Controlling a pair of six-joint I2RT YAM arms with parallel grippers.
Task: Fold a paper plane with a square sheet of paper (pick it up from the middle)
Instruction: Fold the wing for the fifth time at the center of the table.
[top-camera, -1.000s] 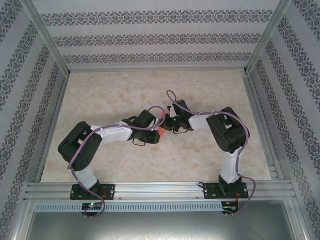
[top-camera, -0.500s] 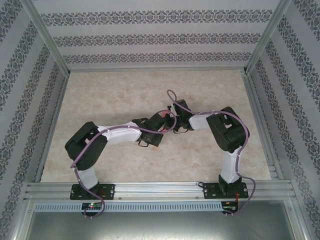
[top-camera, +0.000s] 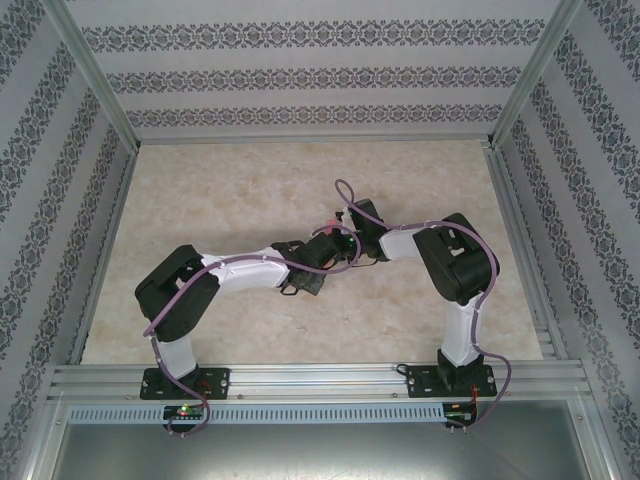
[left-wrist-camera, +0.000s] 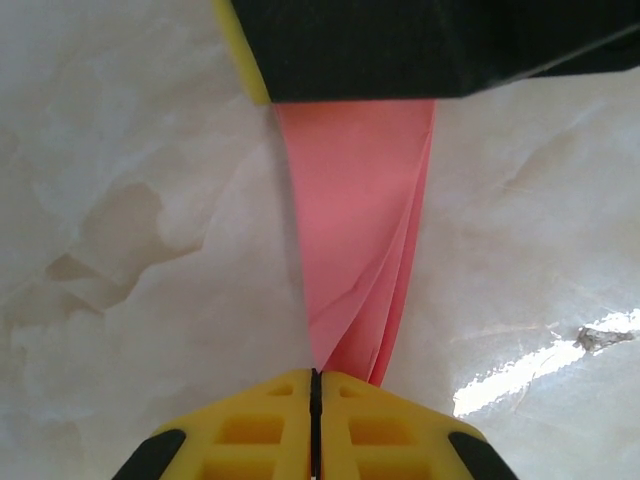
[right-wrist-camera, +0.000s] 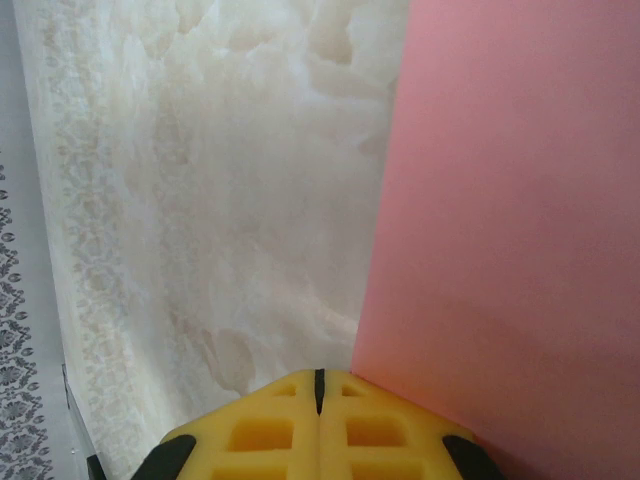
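Paper (left-wrist-camera: 355, 220) is what I'm watching: a pink-red strip, folded lengthwise, strung between the two grippers over the middle of the table (left-wrist-camera: 130, 200). On the left wrist camera the left gripper (left-wrist-camera: 315, 378) has its yellow fingers pressed flat together, only a thin dark seam between them, and the narrow end of the paper runs right into that seam. So the left jaws are clamped on the paper. I can see layered flaps there, two or three edges fanning out on the right side and a slanted crease just above the fingertips. The strip widens as it goes away from me and disappears under a black body with a yellow pad at the top of that view, which I take for the other arm's gripper.

Over to the right wrist camera: the right gripper (right-wrist-camera: 318, 382) also has its fingers closed tight, seam to seam. A broad flat pink face of the paper rises along the right side, its straight edge coming down to the fingertips, so I read this as a pinch on the other end.

From above, both arms reach inward and their wrists meet near the table's centre, with a sliver of pink showing between them.
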